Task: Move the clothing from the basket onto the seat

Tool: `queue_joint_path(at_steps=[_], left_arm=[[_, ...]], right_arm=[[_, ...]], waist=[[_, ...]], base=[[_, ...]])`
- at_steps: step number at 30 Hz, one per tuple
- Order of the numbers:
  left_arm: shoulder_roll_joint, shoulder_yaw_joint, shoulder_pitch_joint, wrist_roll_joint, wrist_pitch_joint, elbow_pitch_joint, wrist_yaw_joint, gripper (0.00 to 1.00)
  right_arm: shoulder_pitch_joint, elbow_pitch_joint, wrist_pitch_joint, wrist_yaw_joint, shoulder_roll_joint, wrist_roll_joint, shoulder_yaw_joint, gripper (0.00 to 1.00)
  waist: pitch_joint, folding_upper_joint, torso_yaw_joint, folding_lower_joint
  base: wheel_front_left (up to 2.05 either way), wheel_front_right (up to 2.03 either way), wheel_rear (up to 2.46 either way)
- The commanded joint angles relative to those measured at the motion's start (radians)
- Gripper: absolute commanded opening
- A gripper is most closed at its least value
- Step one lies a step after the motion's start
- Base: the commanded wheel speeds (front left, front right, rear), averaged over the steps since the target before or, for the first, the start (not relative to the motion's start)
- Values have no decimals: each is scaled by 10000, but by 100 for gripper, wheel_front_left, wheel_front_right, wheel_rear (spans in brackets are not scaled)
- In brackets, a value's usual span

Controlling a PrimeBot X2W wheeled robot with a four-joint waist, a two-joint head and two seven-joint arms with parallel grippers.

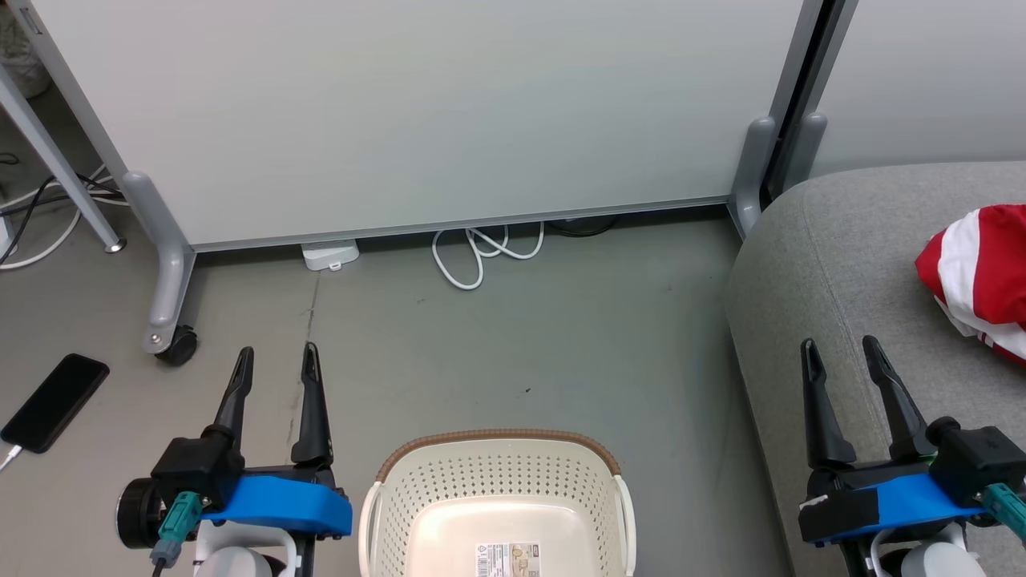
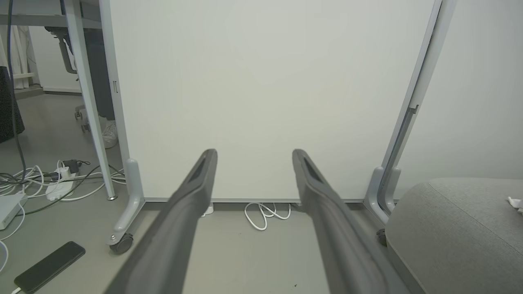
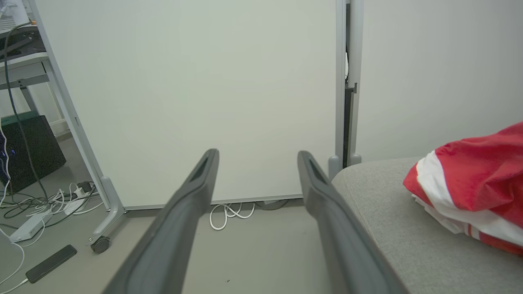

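two pincers: both spread wide, each holding nothing
left pincer (image 1: pixel 278 349): over the floor (image 1: pixel 561 344), just left of the basket, fingers pointing at the panel
right pincer (image 1: pixel 840 342): over the near left part of the seat, apart from the clothing, fingers pointing the same way
basket (image 1: pixel 497 439): on the floor between the two pincers, at the bottom edge of the head view; its cream bottom shows bare, with a printed label (image 1: pixel 507 558) on it
clothing (image 1: pixel 982 272): red with white bands, bunched on the seat at the right edge of the head view, beyond and right of the right pincer
seat (image 1: pixel 834 264): grey, right of the basket, its rounded corner near the panel's foot
phone (image 1: pixel 54 402): dark, flat on the floor left of the left pincer, plugged into a white lead
cable (image 1: pixel 481 252): white, looped on the floor at the panel's base
panel (image 1: pixel 417 112): pale, on grey wheeled feet, across the back
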Motion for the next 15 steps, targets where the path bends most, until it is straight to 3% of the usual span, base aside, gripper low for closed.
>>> queue_joint_path(at_steps=[1,8,9,15], left_arm=[[-11,16,98,57,-28,18,1,100],[-25,69,66,89,-28,70,-4,100],[-15,38,41,78,0,63,2,0],[-38,88,388,-140,151,523,-6,0]], right_arm=[[89,24,-38,5,21,57,7,100],[117,68,-38,5,20,115,54,100],[-1,50,0,0,2,67,46,0],[141,516,134,0,21,290,23,0]], waist=[[-8,-1,12,0],[-52,-1,46,0],[-53,-1,48,0],[-58,-1,46,0]], base=[[0,0,0],[0,0,0],[0,0,0],[0,0,0]])
